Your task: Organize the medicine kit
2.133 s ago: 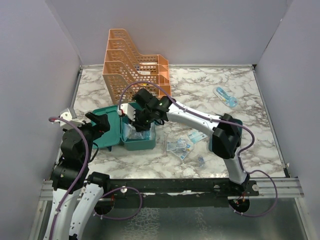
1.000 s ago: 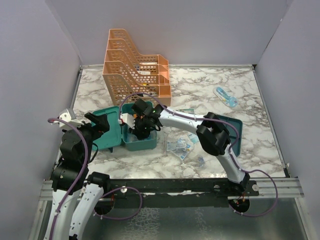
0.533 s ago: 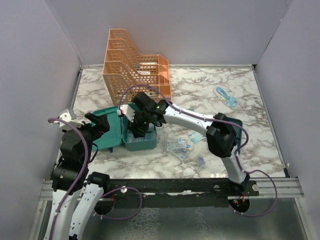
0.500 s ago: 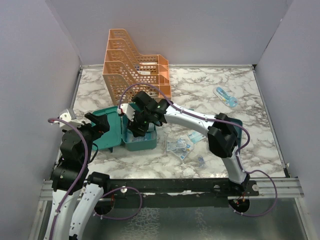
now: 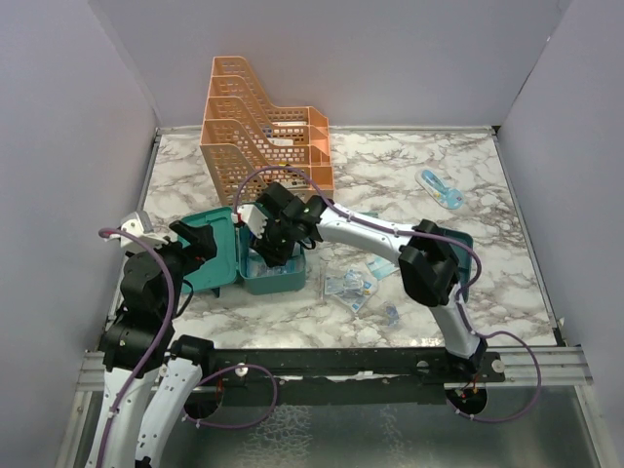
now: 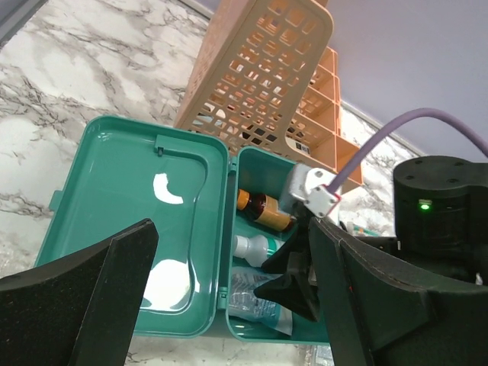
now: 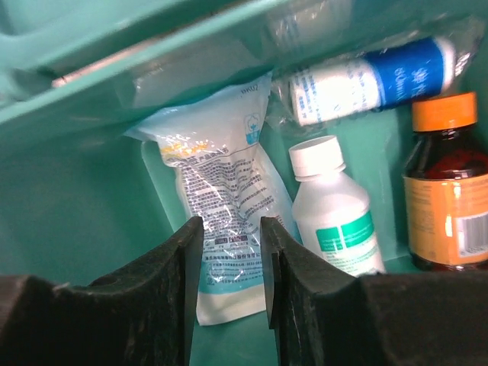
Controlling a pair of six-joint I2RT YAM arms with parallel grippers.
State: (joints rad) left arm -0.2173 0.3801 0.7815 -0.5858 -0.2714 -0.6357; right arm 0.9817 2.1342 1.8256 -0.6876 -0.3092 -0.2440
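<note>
Right gripper (image 7: 231, 229) inside the open kit (image 5: 222, 255).
Its jaws stand slightly apart above a pouch (image 7: 229, 175) (nothing gripped), bottle (image 7: 335, 213) at 3 o'clock; left gripper (image 6: 232, 229) jaws spread wide, empty.

Count, top view:
- 1 medicine kit (image 5: 278, 285), lid open
- 1 teal tray (image 5: 462, 240) at centre right, mostly behind an arm
- 1 orange file rack (image 5: 263, 127), upper left
- 1 blue-white item (image 5: 440, 188), upper right
- loose packets (image 5: 349, 286) on the bench, lower centre: at least 4, overlapping

In the kit, right wrist view:
- 1 amber bottle (image 7: 446, 198)
- 1 white bottle (image 7: 335, 217)
- 1 blue-white tube (image 7: 366, 80)
- 1 clear pouch (image 7: 229, 198)
</note>
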